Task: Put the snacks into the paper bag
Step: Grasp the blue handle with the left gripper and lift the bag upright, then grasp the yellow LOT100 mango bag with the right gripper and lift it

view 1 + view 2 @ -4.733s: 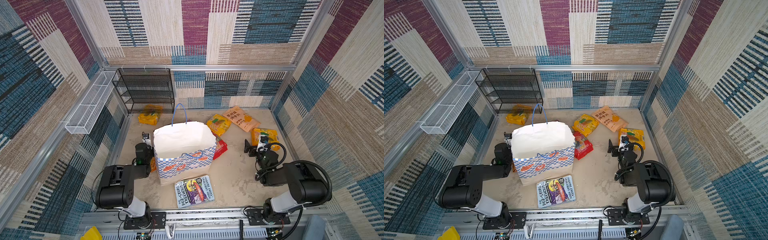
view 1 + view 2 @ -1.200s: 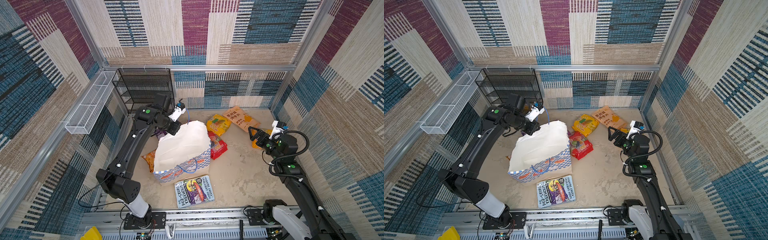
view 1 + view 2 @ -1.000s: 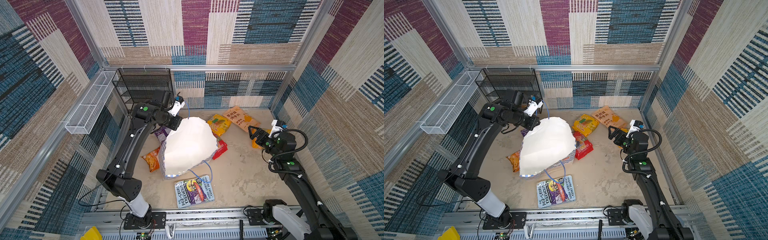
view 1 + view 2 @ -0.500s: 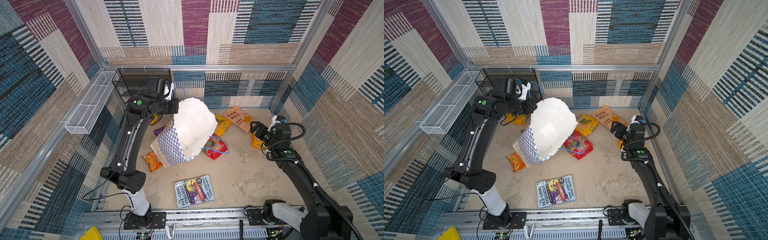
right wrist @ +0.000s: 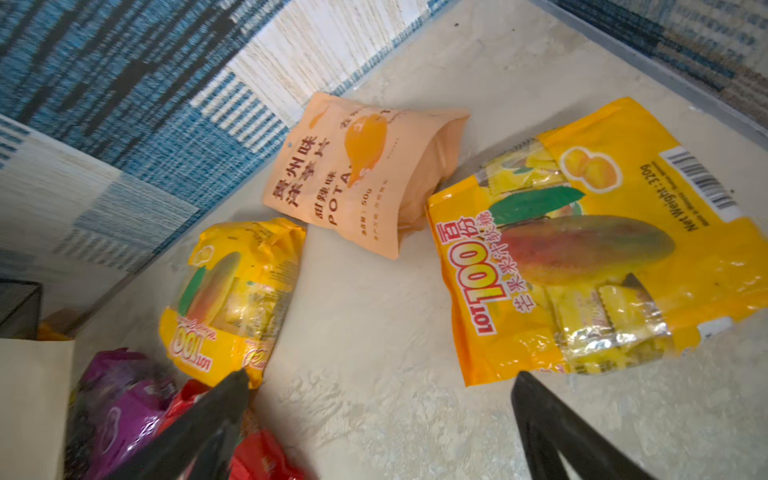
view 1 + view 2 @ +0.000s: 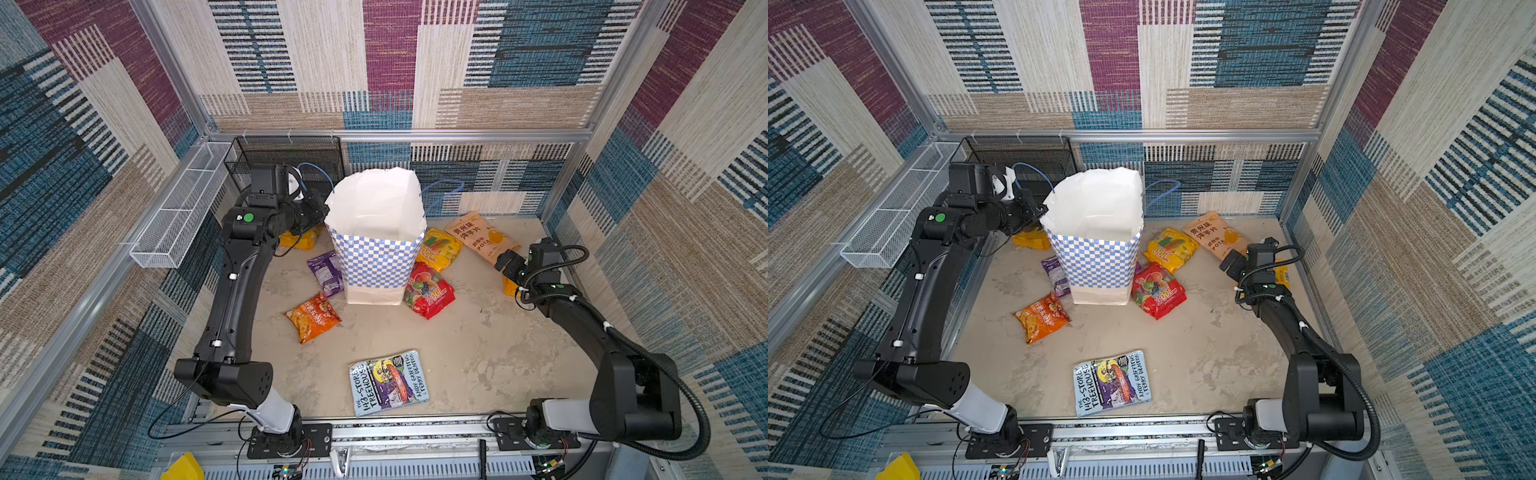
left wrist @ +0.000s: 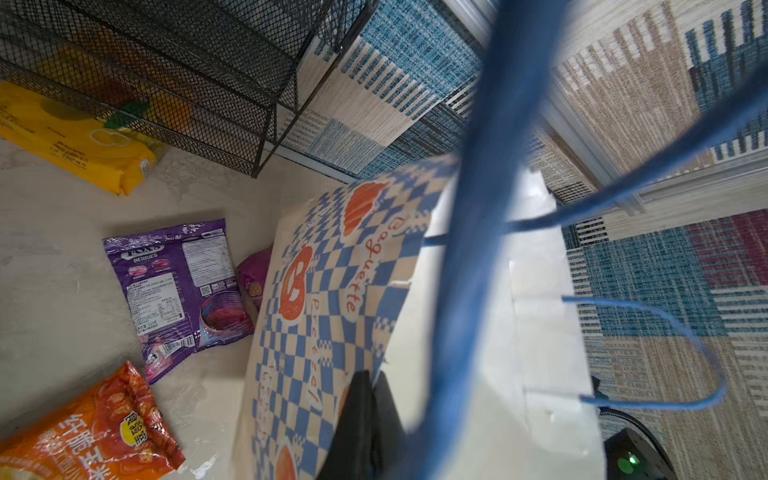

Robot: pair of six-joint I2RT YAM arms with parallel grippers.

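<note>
Your left gripper (image 6: 319, 212) is clenched at the rim of the paper bag (image 6: 376, 253), perhaps catching the cord (image 6: 316, 171) too (wrist view blurred). It holds the bag upright, mouth up, for loading. Your right gripper (image 5: 380, 376), jaws spread and empty, hovers over the yellow mango packet (image 5: 582, 257). All the snacks (image 6: 313, 318) in view lie on the table (image 6: 478, 353) around the bag.

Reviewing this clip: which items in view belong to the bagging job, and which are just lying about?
Job: paper bag; red packet; orange packet; purple packet; magenta packet; pale orange packet; yellow packet beside bag; yellow packet farthest right; flat yellow packet.

Lying about: Treehouse book; black mesh rack; white wire basket.
</note>
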